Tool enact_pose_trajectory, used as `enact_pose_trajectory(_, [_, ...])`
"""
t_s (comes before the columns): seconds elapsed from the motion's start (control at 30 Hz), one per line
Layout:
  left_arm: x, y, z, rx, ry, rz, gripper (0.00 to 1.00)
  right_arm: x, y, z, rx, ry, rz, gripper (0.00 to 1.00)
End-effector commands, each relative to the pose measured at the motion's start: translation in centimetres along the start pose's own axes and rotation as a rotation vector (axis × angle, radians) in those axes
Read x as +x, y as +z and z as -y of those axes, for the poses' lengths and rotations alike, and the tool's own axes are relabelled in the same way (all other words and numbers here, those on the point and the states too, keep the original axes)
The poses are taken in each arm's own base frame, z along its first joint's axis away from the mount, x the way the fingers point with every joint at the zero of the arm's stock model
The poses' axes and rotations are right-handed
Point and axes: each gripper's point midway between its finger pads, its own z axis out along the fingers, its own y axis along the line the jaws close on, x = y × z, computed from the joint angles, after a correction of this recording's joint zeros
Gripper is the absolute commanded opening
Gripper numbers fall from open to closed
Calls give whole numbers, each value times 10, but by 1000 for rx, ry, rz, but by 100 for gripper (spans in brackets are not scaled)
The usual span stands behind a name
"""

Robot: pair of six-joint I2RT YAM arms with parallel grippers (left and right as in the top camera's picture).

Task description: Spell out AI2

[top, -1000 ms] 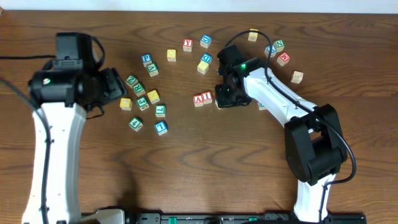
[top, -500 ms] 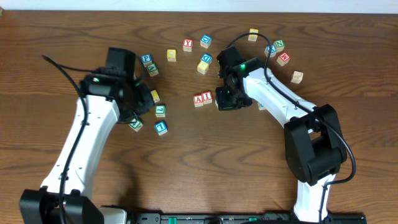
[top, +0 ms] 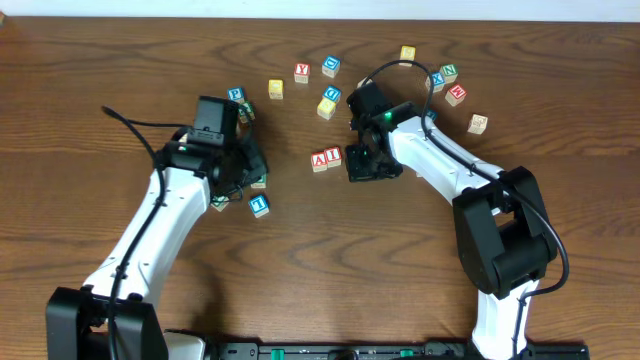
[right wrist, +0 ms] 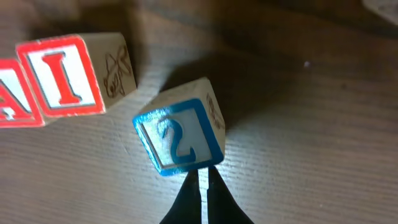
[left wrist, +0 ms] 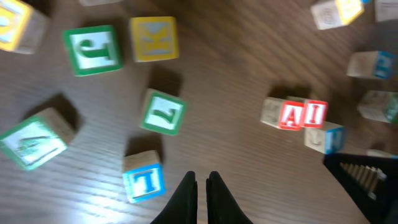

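The red "A" cube [top: 319, 159] and the red "I" cube [top: 333, 155] sit side by side at mid-table. The wrist views show them too: "A" [left wrist: 291, 116] and "I" [left wrist: 315, 113] on the left, "I" [right wrist: 62, 78] on the right. The blue "2" cube [right wrist: 180, 137] lies twisted, a small gap right of the "I". My right gripper [right wrist: 201, 172] is shut, with its tips against that cube's near edge. In the overhead view the right gripper [top: 362, 165] covers the "2". My left gripper [left wrist: 201, 177] is shut and holds nothing, hovering beside a blue "1" cube [left wrist: 143, 180].
Loose letter cubes lie around my left gripper [top: 248, 165]: a green one [left wrist: 163, 112], a yellow one [left wrist: 153, 38] and another green one [left wrist: 93, 50]. Several more cubes [top: 328, 100] are scattered at the back, with others at the back right [top: 456, 94].
My left arm has swung in from the far left toward the cube cluster, and its jaws have closed. My right gripper has shifted slightly at the "2" cube.
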Motion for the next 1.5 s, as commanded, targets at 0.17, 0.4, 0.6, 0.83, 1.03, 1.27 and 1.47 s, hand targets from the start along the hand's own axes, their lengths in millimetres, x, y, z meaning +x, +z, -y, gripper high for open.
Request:
enact_pose_trajectory(0.17, [-1, 17, 6, 30, -31, -20, 7, -8, 3, -6, -4, 1, 41, 1])
enact_pose_trajectory(0.4, [-1, 42, 9, 55, -41, -55, 7, -14, 4, -13, -17, -16, 69, 1])
enact_pose_trajectory(0.6, [-3, 45, 10, 57, -40, -51, 8, -13, 13, -24, -23, -39, 72, 1])
enact_pose_trajectory(0.83, [-3, 45, 10, 56, -39, -51, 7, -19, 13, -26, -33, -42, 98, 1])
enact_pose_trajectory(1.03, [-3, 45, 9, 54, -33, -48, 8, -27, 9, -29, -45, -70, 123, 1])
enact_pose_trajectory(1.27, [-11, 44, 1, 36, 4, -27, 7, -41, -18, -32, -58, -80, 149, 1])
enact_pose_trajectory(1.47, [-9, 44, 3, 37, 16, -29, 7, -57, -38, -26, -34, -55, 206, 1])
